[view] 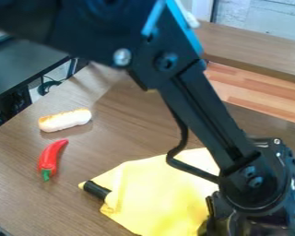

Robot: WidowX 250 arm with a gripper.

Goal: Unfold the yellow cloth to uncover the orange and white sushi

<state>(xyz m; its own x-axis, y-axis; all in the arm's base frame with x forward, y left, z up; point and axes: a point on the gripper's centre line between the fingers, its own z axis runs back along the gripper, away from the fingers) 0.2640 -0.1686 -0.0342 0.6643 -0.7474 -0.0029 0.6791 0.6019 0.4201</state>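
Stretching across most of the view, the brown table [131, 133] bears everything near the gripper. The black arm [202, 110] comes in from the upper left and slants down over it to the lower right. Beyond the table lie a black table [20, 60] at the left and a wooden ledge [255, 46] at the upper right. The yellow cloth [165, 193] is spread, a little creased, at the bottom centre, its right part hidden behind the arm and the gripper [251, 223]. The gripper is at the lower right, nearest the cloth; whether it is open or shut, touches the cloth or has hold of anything, I cannot tell. Left of the cloth, well apart from it, lies a white roll [65, 120] with a browned top. Just below the roll is a red pepper [50, 158], green stem downward. A short black rod [97, 189] pokes out at the cloth's left corner.
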